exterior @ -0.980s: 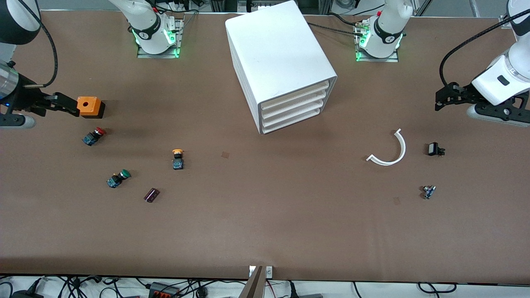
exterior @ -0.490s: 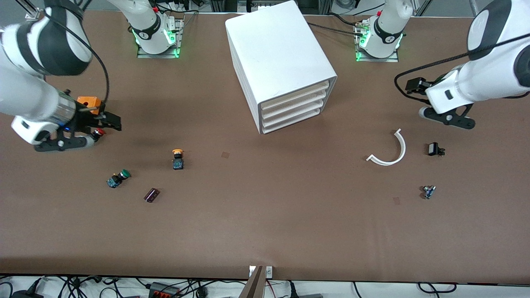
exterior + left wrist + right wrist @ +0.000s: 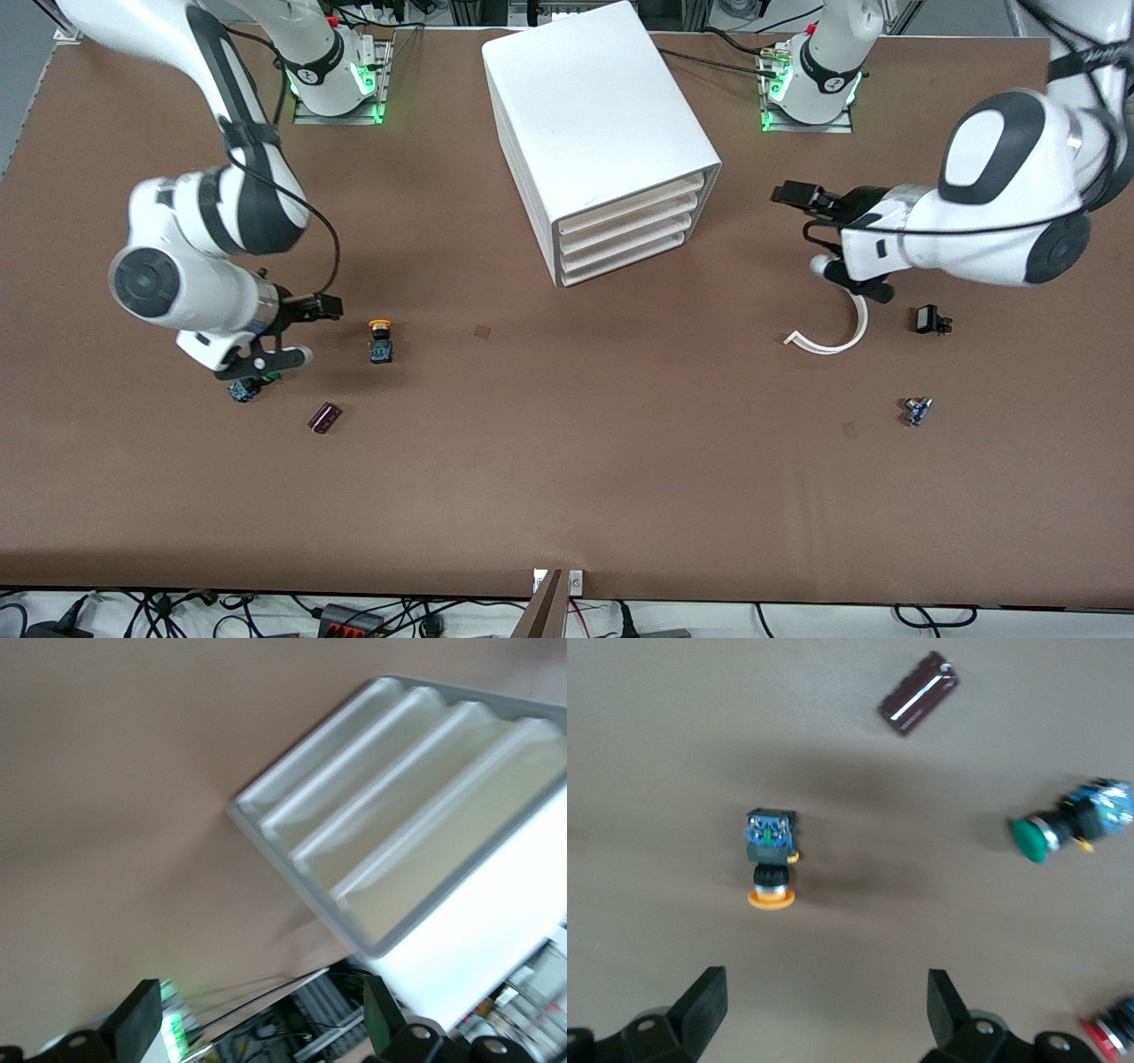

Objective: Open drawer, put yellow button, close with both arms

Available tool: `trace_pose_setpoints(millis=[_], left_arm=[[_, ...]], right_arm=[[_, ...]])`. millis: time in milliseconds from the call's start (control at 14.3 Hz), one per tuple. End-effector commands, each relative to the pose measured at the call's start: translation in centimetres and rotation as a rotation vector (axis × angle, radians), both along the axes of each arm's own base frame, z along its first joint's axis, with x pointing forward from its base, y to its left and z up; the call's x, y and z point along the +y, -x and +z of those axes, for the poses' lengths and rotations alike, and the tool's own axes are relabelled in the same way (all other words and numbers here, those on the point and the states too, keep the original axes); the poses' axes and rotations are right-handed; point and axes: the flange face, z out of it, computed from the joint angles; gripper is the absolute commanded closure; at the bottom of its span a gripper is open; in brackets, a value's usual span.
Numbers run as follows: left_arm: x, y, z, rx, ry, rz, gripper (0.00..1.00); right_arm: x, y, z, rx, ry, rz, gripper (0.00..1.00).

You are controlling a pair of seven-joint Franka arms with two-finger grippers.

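The white cabinet [image 3: 602,124] stands at the table's middle, all four drawers shut; its uppermost drawer [image 3: 631,206] also shows in the left wrist view [image 3: 447,833]. The yellow button [image 3: 381,339] lies on its side on the table, and shows in the right wrist view [image 3: 771,861]. My right gripper [image 3: 324,307] is open and empty, over the table just beside the yellow button, toward the right arm's end [image 3: 827,1001]. My left gripper [image 3: 788,193] is open and empty, over the table toward the left arm's end, facing the cabinet's front [image 3: 261,1028].
A green-capped button [image 3: 244,388] lies partly under the right hand, a dark purple part [image 3: 325,417] nearer the camera. A red-capped button [image 3: 1112,1028] shows at the right wrist view's edge. A white curved strip [image 3: 837,337], a black part [image 3: 930,319] and a small blue part [image 3: 917,410] lie below the left arm.
Both arms have swung in toward the table's middle. The right gripper went from the orange box to beside the yellow button. The left gripper moved toward the cabinet.
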Motion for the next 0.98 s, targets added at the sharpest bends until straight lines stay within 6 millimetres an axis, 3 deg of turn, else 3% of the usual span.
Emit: trace_pose_setpoints(millis=[0,140,280,350,560,770,840,910], left_arm=[[-1.6,-1.6,-3.8,-0.025,0.268,-0.045,0.0],[-2.6,-2.1,-6.7,-0.027,0.463,-0.034,0.02],[-3.6,-2.2,-9.0,0.005,0.578,0.006,0.31],[-4.4,-1.9,-9.7,0.01,0.633,0.018,0.38],[-6.8,-0.1,-13.6,-0.003,0.8,0.021,0.42],[-8.6,2.0,-15.9,0.023,0.844,0.015,0.42],[-8.6,2.5,-16.3,0.015,0.852,0.009,0.43],[-9.1,3.2,-16.8,0.013,0.866,-0.006,0.44]], right_arm=[[4.3,0.3,-2.5,-0.01,-0.007,0.048,0.0],[4.5,0.0,-5.0,-0.018,-0.006,0.049,0.0],[4.7,-0.1,-7.7,-0.022,-0.003,0.052,0.0],[5.1,-0.1,-9.0,-0.022,-0.001,0.057,0.0],[5.4,0.6,-11.4,0.01,0.009,0.065,0.0],[5.9,0.9,-12.1,0.022,0.012,0.073,0.0],[5.8,0.9,-12.1,0.023,0.012,0.073,0.05],[5.9,1.0,-12.1,0.023,0.013,0.074,0.18]])
